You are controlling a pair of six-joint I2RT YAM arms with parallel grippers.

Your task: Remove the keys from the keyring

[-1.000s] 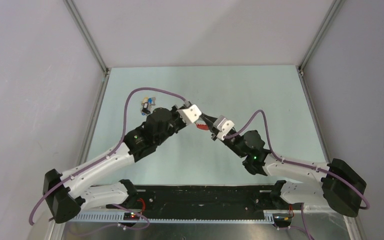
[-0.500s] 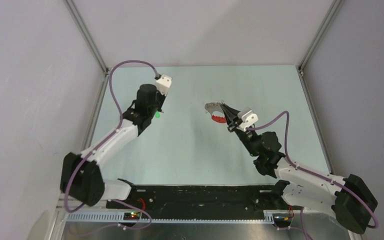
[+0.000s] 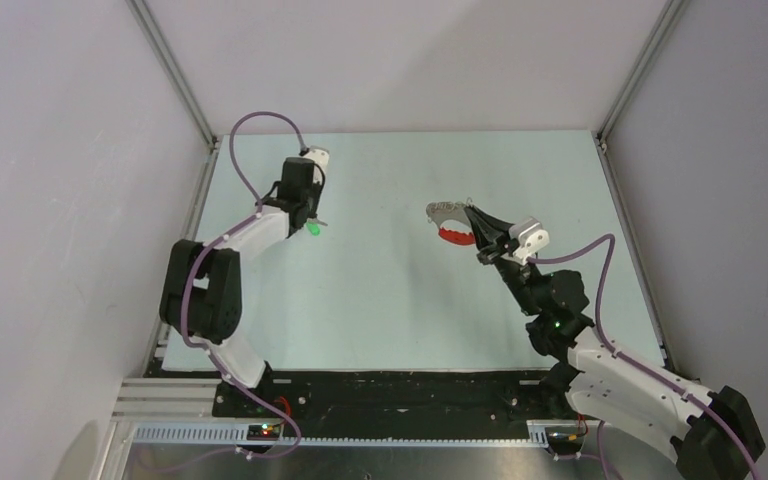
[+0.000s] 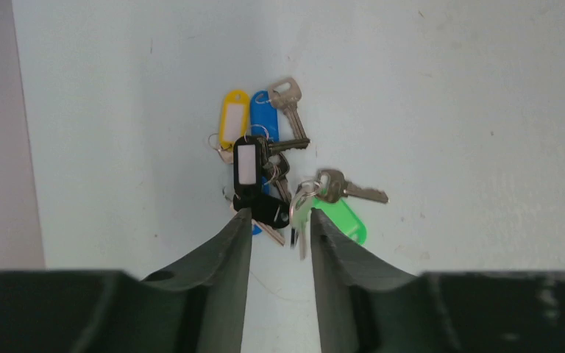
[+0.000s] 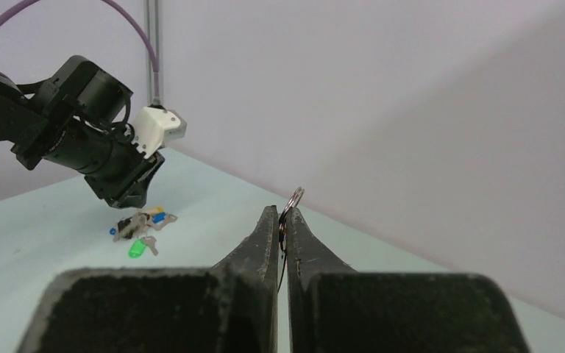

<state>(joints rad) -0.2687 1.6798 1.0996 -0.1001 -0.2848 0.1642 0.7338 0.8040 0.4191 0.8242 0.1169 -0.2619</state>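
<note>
My left gripper (image 4: 279, 213) is open just above a pile of keys (image 4: 265, 158) with yellow, blue and black tags on the table at the far left. A silver key (image 4: 301, 217) on a small ring, joined to a green tag (image 4: 342, 218), lies blurred by its fingertips. The green tag also shows in the top view (image 3: 313, 229), beside the left gripper (image 3: 307, 212). My right gripper (image 5: 280, 209) is shut on a thin wire ring (image 5: 293, 198). In the top view it (image 3: 472, 213) holds the red keyring (image 3: 453, 237) above the table, with a grey-silver piece (image 3: 442, 211) on it.
The pale table (image 3: 390, 300) is boxed in by grey walls with metal corner posts (image 3: 175, 75). The left arm (image 5: 81, 143) and its purple cable show in the right wrist view, above the key pile (image 5: 138, 223).
My left arm swung from the centre to the far left, over the key pile, with the green-tagged key. My right gripper drew back to the right with the red keyring.
</note>
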